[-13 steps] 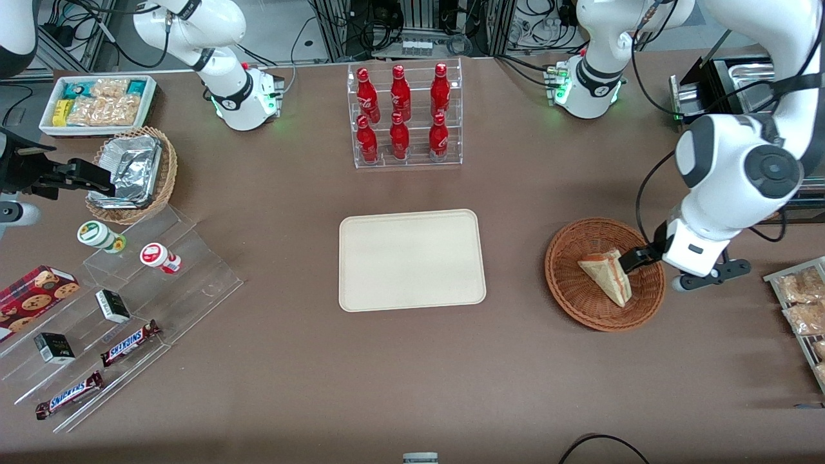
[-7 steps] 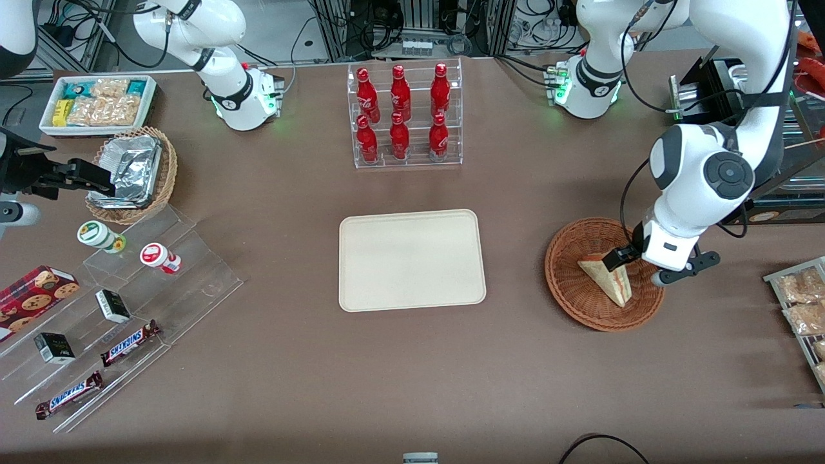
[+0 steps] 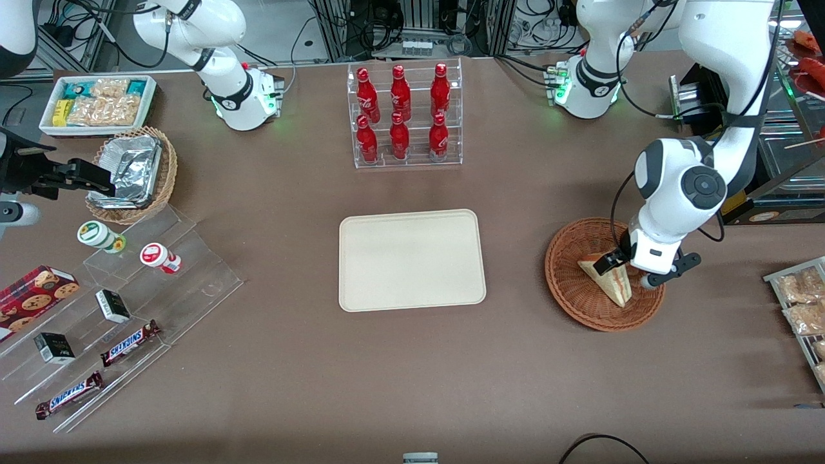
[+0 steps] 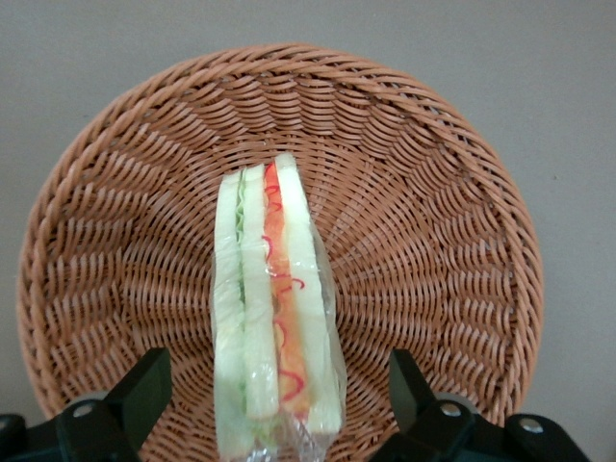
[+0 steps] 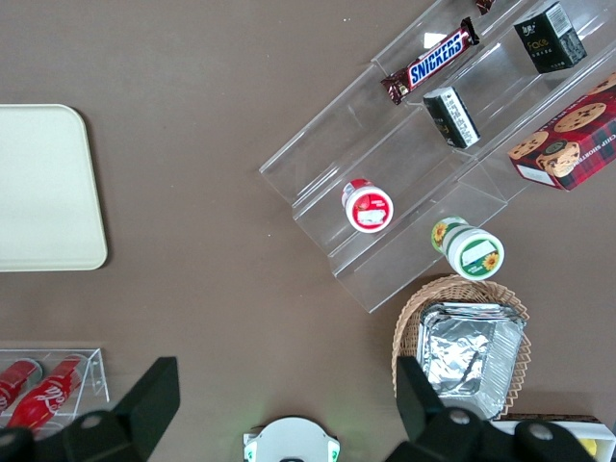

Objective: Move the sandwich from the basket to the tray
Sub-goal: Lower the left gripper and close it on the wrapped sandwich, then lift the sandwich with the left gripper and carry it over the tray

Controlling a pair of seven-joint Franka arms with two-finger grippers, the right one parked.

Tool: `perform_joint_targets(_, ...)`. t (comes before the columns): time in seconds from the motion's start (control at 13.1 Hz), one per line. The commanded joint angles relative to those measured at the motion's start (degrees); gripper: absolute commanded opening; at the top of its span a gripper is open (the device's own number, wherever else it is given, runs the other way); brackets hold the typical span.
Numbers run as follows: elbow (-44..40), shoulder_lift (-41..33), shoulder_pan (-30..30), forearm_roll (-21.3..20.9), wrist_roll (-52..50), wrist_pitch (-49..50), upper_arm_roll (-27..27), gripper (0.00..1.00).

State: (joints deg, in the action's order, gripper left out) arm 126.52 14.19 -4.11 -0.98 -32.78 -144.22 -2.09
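Hovered over sandwich (image 4: pixel 274 308) in basket (image 4: pixel 443 250), gripper (image 4: pixel 274 399) spread wide, empty. Looked soft, light, film-wrapped; best pinched gently across bread faces.

Gripper (image 3: pixel 617 264) over basket (image 3: pixel 573 283): its white wrist housing doesn't cover the fingertips in front view. Wrist view: both fingers (image 4: pixel 144 390) cut off by the frame edge, sandwich (image 4: pixel 274 318) almost wholly in view, only its wrapper cut off. Basket rim (image 4: pixel 289 60) partly out of frame.
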Motion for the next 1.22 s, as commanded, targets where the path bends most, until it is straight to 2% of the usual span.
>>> perform_joint_targets(0.0,1.09,1.1,-0.28,-0.86,-1.67,-2.73,0.15,0.99)
perform_joint_targets(0.08,1.18,1.19,-0.28,-0.86,-1.67,-2.9,0.15,0.71)
perform_joint_targets(0.15,1.1,1.1,-0.28,-0.86,-1.76,-2.82,0.15,0.22)
perform_joint_targets(0.23,1.01,1.19,-0.37,-0.86,-1.76,-2.82,0.15,0.0)
perform_joint_targets(0.46,0.75,-0.38,-0.46,-0.86,-1.58,-1.25,0.07,0.0)
perform_joint_targets(0.61,-1.7,-2.93,-1.77,-0.95,-1.32,4.62,-0.02,0.0)
perform_joint_targets(0.84,-10.82,-4.0,-5.1,-1.04,-1.15,16.04,-0.11,0.0)
perform_joint_targets(1.14,-25.5,-0.32,-13.09,-0.86,-2.8,28.62,-0.11,0.0)
